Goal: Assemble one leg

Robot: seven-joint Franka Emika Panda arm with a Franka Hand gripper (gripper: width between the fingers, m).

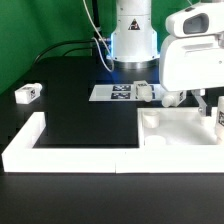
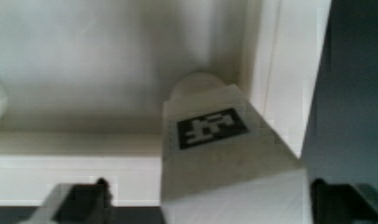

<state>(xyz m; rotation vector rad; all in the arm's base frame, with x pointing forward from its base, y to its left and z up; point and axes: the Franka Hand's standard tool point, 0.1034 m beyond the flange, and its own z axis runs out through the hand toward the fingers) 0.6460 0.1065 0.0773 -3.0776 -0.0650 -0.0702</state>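
Note:
A white leg (image 2: 218, 150) with a black marker tag on it lies between my gripper's (image 2: 207, 197) fingers in the wrist view. It touches one finger (image 2: 339, 197), and a gap shows between it and the other (image 2: 83, 198). The jaws stand wide apart. Behind the leg is the white tabletop (image 2: 97, 70). In the exterior view my gripper (image 1: 211, 108) hangs at the right edge over the white tabletop (image 1: 175, 128), with the tagged leg (image 1: 217, 118) at its fingers. A second small white leg (image 1: 27, 93) lies far off at the exterior view's left.
A white L-shaped wall (image 1: 40, 148) runs along the front and left of the black table. The marker board (image 1: 118, 92) lies in front of the arm's base (image 1: 133, 40). Cables trail behind the base.

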